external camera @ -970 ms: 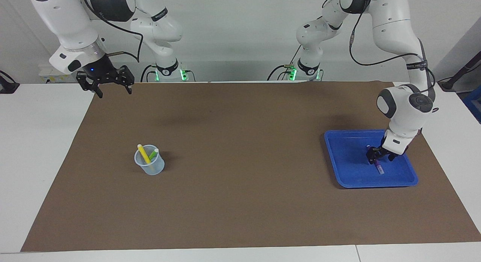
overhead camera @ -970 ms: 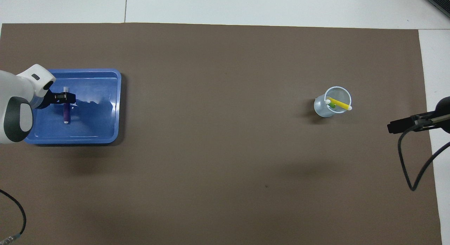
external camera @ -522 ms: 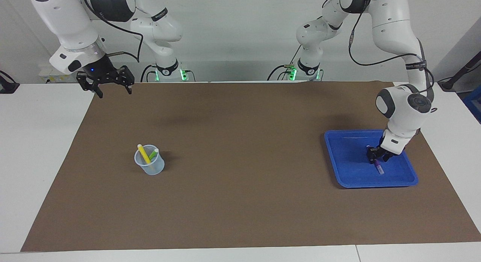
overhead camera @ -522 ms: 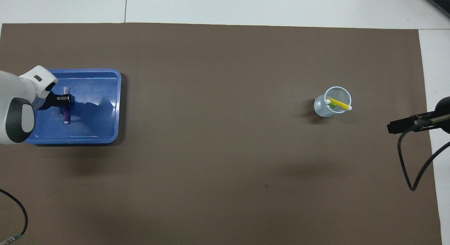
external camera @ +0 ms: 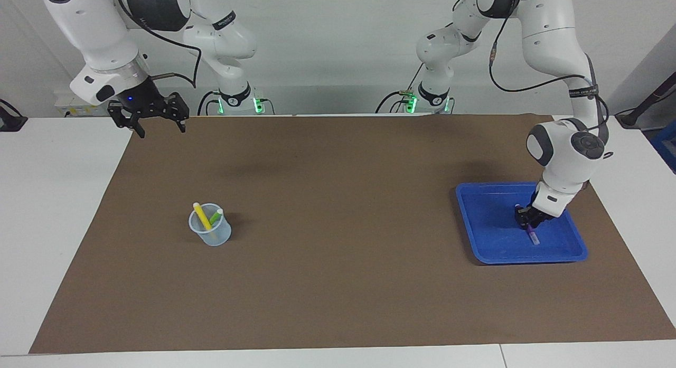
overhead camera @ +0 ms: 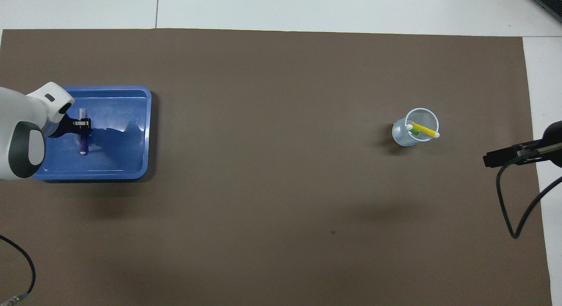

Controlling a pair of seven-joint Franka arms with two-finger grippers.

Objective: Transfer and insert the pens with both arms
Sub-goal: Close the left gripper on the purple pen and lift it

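A purple pen [external camera: 533, 235] [overhead camera: 83, 143] lies in the blue tray [external camera: 491, 220] [overhead camera: 125, 121] at the left arm's end of the table. My left gripper [external camera: 528, 220] [overhead camera: 82, 123] is down in the tray, closing on the pen near its middle. The pen's pale end pokes out away from the robots. Toward the right arm's end stands a clear cup [external camera: 211, 235] [overhead camera: 403, 137] holding a yellow pen [external camera: 202, 216] [overhead camera: 423, 130] and a green pen [external camera: 216, 216] [overhead camera: 414, 131]. My right gripper [external camera: 159, 126] waits open, high over the mat's corner by its base.
A brown mat [external camera: 338, 252] covers most of the white table [external camera: 47, 199]. The tray sits close to the mat's edge at the left arm's end. A black cable [overhead camera: 509, 200] loops over the mat at the right arm's end.
The left gripper's fingers are closing on the purple pen in the tray, and its wrist has shifted slightly. The right arm has stayed put.
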